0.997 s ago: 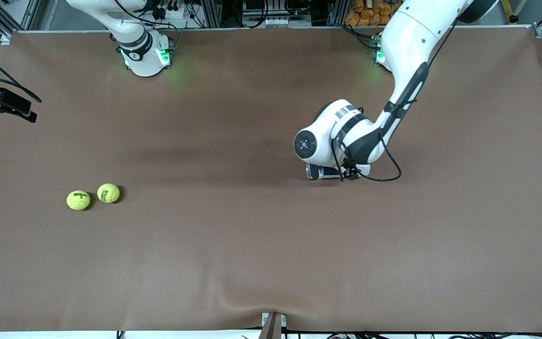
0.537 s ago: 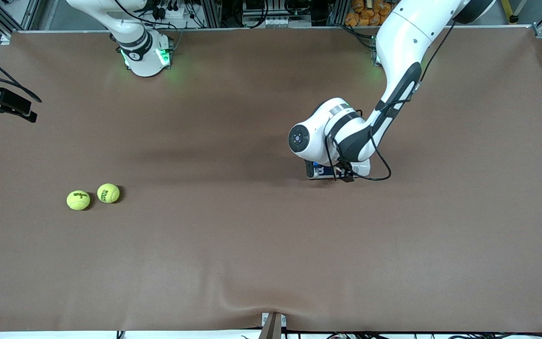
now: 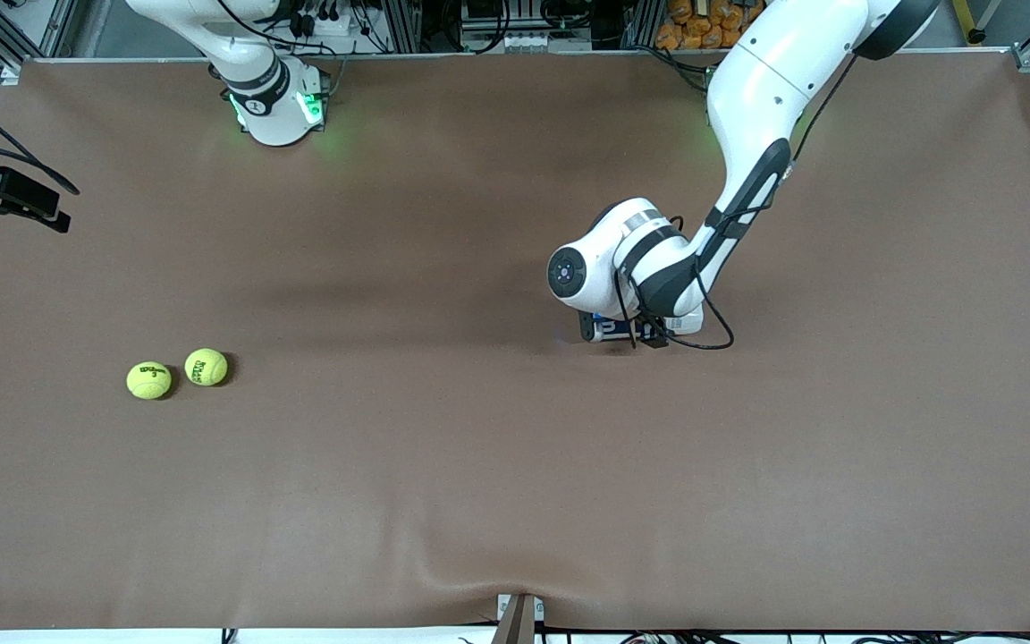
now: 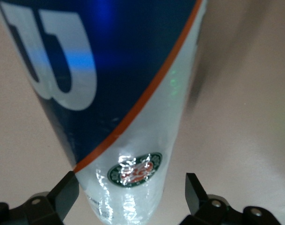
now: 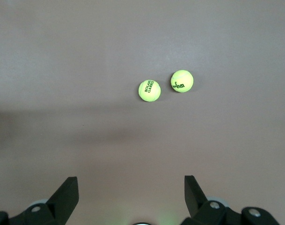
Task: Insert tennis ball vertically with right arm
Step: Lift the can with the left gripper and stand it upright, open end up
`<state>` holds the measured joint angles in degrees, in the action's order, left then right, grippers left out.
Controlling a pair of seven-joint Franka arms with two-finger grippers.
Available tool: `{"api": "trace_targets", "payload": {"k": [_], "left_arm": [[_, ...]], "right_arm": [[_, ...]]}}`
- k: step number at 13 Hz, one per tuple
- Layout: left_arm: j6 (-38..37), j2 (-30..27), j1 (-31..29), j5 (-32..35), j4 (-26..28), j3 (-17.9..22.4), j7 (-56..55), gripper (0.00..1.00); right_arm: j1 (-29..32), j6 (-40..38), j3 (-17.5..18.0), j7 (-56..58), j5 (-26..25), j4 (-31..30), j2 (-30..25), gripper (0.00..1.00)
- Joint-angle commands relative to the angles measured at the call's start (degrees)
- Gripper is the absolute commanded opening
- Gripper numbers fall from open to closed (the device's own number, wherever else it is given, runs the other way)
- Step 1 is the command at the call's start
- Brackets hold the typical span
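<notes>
While the left gripper (image 4: 128,197) straddles a tennis ball can (image 4: 114,93) lying on the brown table (image 3: 515,501), its fingers (image 4: 65,194) stand wide apart either side of the can's white end, apparently not clamped on it. Can label: dark blue with a large white "W" logo, an orange stripe, and a round green-and-red badge, text too small to read. In the front view the can (image 3: 612,328) is mostly hidden under the left wrist, near mid-table toward the left arm's end.

Two tennis balls, well apart from the can, toward the right arm's end. One reads "ROLAND GARROS" (image 5: 149,90); its neighbour carries a Wilson mark and a "3" (image 5: 182,81). They sit just beside each other.

Right gripper (image 5: 128,197): up over bare table, fingers fully spread, holding nothing.
</notes>
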<state>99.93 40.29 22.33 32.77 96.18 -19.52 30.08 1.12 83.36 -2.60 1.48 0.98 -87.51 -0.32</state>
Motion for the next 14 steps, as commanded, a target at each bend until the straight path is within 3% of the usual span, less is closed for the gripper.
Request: {"api": "trace_targets", "payload": {"k": [1,9,10,14], "left_arm": [[0.9,-0.2,-0.1,1.5,1.3,-0.1,-1.8,1.0],[3.2,0.4,-0.4,3.2,2.6,0.0,-4.1,1.0],[3.2,0.5,-0.4,3.2,2.6,0.0,-4.1,0.96],[3.3,0.7,-0.1,3.2,2.3,0.0,-4.0,0.66]], "right_arm": [[1.4,-0.5,1.0,-0.5,0.3,-0.8,-1.2,1.0],[1.4,-0.5,1.0,-0.4,0.3,-0.8,-1.2,1.0],[1.4,-0.4,1.0,-0.5,0.3,-0.8,-1.2,1.0],[1.4,-0.5,1.0,-0.5,0.3,-0.8,-1.1,1.0]]}}
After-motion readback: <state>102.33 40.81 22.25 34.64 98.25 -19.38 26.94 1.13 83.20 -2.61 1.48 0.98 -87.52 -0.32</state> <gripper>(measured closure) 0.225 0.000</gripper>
